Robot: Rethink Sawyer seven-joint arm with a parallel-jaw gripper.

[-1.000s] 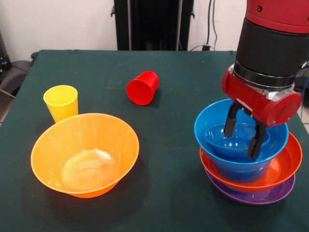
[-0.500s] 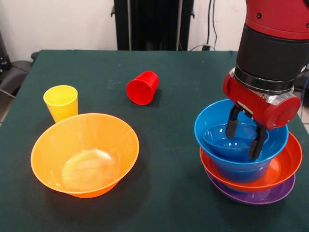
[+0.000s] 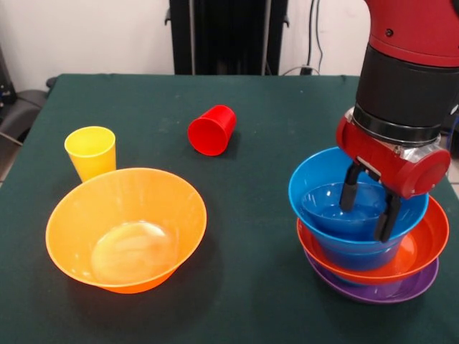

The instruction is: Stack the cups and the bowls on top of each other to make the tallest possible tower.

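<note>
Drifting sideways and lowering slightly over the last second, hand spread open, gripping nothing, above the glossy blue plastic bowls topping the nested tower directly below. Jaws staying open; cups waiting well apart on the counter.

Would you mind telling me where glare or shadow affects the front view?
Front view: a broad whitish sheen covers the floor of the orange bowl; small highlights sit on the red-orange bowl; soft shadows lie beside the red cup and yellow cup; nothing looks blurred.
</note>
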